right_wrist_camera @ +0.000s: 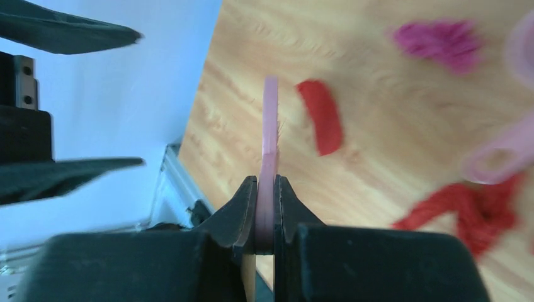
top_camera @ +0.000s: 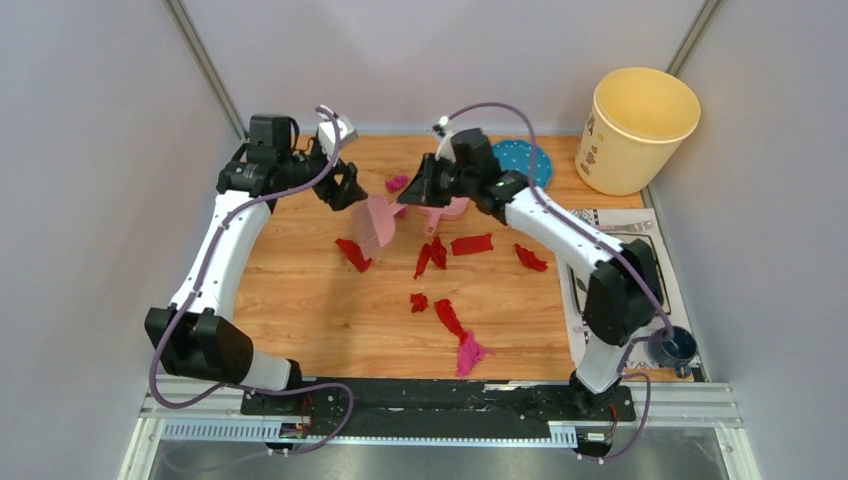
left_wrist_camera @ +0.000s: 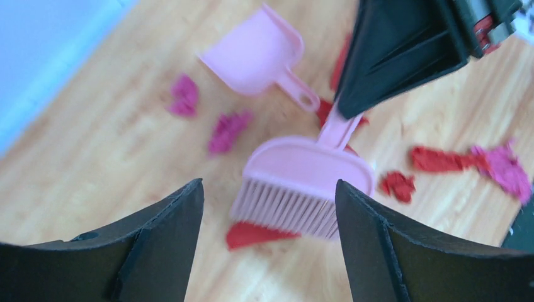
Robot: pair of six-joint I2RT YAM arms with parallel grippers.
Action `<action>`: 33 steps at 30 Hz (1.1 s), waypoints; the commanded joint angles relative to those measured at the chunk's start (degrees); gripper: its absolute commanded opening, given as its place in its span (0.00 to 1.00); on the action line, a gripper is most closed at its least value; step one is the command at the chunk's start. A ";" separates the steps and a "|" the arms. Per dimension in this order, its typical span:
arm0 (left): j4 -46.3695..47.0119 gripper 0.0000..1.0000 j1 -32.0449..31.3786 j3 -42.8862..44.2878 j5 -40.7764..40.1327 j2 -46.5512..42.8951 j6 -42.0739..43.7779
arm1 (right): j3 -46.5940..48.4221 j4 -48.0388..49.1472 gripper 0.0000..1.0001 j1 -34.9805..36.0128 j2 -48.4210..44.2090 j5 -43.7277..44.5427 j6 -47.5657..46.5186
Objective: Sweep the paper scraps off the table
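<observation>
Red and magenta paper scraps lie across the wooden table (top_camera: 310, 300): one (top_camera: 352, 253) under the brush, others at the middle (top_camera: 472, 244), (top_camera: 450, 318), (top_camera: 468, 352), and two magenta wads (left_wrist_camera: 184, 94), (left_wrist_camera: 228, 129) at the far side. My right gripper (top_camera: 413, 192) (right_wrist_camera: 269, 201) is shut on the handle of the pale pink brush (top_camera: 378, 222) (left_wrist_camera: 302, 182), whose bristles hang high above a red scrap (left_wrist_camera: 252, 234). My left gripper (top_camera: 347, 188) (left_wrist_camera: 269, 189) is open and empty, close beside the brush. The pink dustpan (top_camera: 452, 209) (left_wrist_camera: 255, 53) lies on the table behind.
A yellow bucket (top_camera: 640, 125) stands at the back right, with a blue dotted plate (top_camera: 527, 158) beside it. A white patterned placemat (top_camera: 620, 250) and a dark blue cup (top_camera: 678, 347) are along the right edge. Grey walls close in on both sides.
</observation>
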 commanded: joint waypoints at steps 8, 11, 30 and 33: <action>7.07 0.84 -10.97 31.32 -3.10 19.36 -19.07 | -2.16 -16.84 0.00 -20.82 -29.61 17.79 -18.33; 8.35 0.84 -19.50 30.00 -20.96 23.86 -22.74 | -4.79 -20.09 0.00 -24.34 -34.28 23.59 -21.58; 11.97 0.82 -27.61 19.08 -45.80 38.45 -40.68 | -10.33 -27.57 0.00 -31.91 -42.63 27.91 -30.11; 12.06 0.82 -27.87 16.09 -43.68 38.19 -41.48 | -10.95 -27.04 0.00 -32.00 -42.55 27.74 -30.37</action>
